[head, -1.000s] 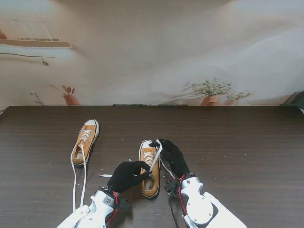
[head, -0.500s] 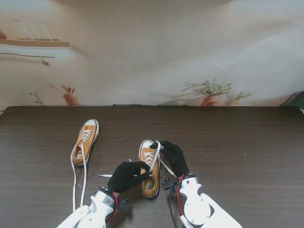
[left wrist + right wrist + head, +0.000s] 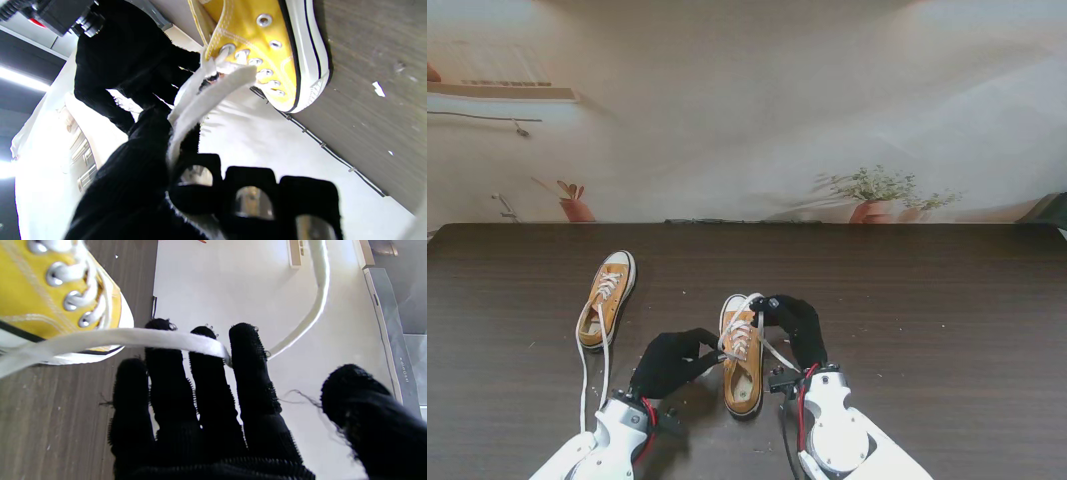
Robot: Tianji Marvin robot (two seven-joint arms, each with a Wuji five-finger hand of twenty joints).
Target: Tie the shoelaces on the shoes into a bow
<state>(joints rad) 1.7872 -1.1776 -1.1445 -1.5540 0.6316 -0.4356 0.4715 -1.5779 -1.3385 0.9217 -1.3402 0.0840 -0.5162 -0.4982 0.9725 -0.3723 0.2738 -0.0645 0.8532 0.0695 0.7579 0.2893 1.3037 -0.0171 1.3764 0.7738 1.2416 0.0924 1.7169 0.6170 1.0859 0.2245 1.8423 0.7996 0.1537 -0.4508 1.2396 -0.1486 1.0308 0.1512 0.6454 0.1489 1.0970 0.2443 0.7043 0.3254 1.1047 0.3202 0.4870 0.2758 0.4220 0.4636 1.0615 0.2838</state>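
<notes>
Two yellow sneakers sit on the dark wooden table [image 3: 947, 300]. The nearer shoe [image 3: 742, 368] lies right between both black-gloved hands, toe pointing away from me. The second shoe [image 3: 607, 297] rests well apart to the left and farther from me, its loose laces [image 3: 584, 385] trailing toward me along the tabletop. The left hand [image 3: 670, 362] sits just left of the nearer shoe, fingers curled tight around a white lace [image 3: 200, 100] that runs up to the top eyelets. The right hand [image 3: 795, 330] hovers just right of the toe, fingers straight and close together, thumb held apart; the other lace [image 3: 110, 338] is draped across its fingertips [image 3: 245, 340], tucked between two fingers, not pinched.
</notes>
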